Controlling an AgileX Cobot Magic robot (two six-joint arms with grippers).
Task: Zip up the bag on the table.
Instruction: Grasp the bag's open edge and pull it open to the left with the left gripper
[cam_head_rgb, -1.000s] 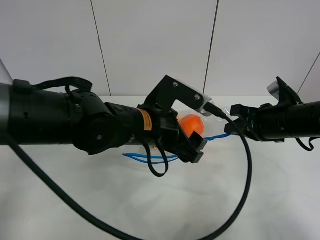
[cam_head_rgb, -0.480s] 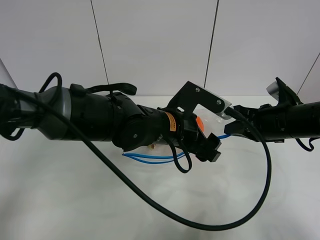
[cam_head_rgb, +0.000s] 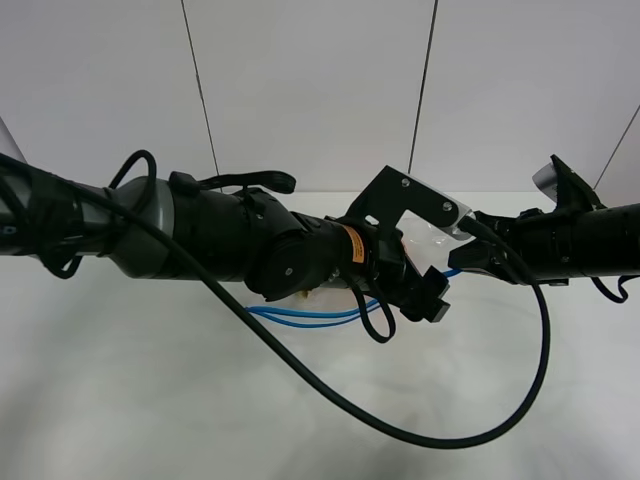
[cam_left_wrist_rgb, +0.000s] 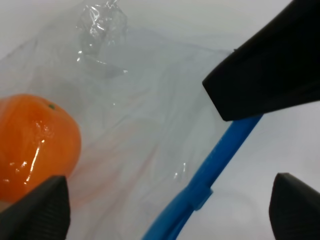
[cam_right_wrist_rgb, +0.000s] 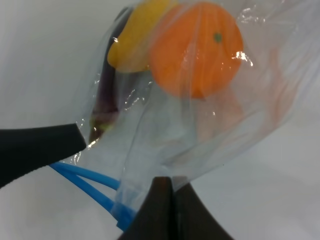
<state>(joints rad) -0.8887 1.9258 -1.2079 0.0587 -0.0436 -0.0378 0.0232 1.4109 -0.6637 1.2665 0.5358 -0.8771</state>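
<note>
The clear bag (cam_right_wrist_rgb: 165, 130) lies on the white table (cam_head_rgb: 150, 400), and the orange (cam_right_wrist_rgb: 195, 50), yellow pear (cam_right_wrist_rgb: 135, 35) and purple eggplant (cam_right_wrist_rgb: 104, 102) show through it. My right gripper (cam_right_wrist_rgb: 162, 205) is shut on the bag's edge next to the blue zip strip (cam_right_wrist_rgb: 92, 182). My left gripper (cam_left_wrist_rgb: 165, 210) is open, with its fingertips (cam_left_wrist_rgb: 35, 210) on either side of the zip strip (cam_left_wrist_rgb: 212, 170), near the orange (cam_left_wrist_rgb: 35, 142). In the exterior high view my left gripper (cam_head_rgb: 428, 298) sits close to my right gripper (cam_head_rgb: 462, 252) and my left arm hides most of the bag (cam_head_rgb: 440, 232).
A black cable (cam_head_rgb: 500, 400) from my left arm loops over the table's front. A pale panelled wall (cam_head_rgb: 310, 90) stands behind the table. In the left wrist view my right gripper's finger (cam_left_wrist_rgb: 270, 70) shows as a dark shape just past the zip strip.
My left arm has reached further right along the bag toward my right gripper and now hides the orange in the exterior high view. My right arm has stayed put.
</note>
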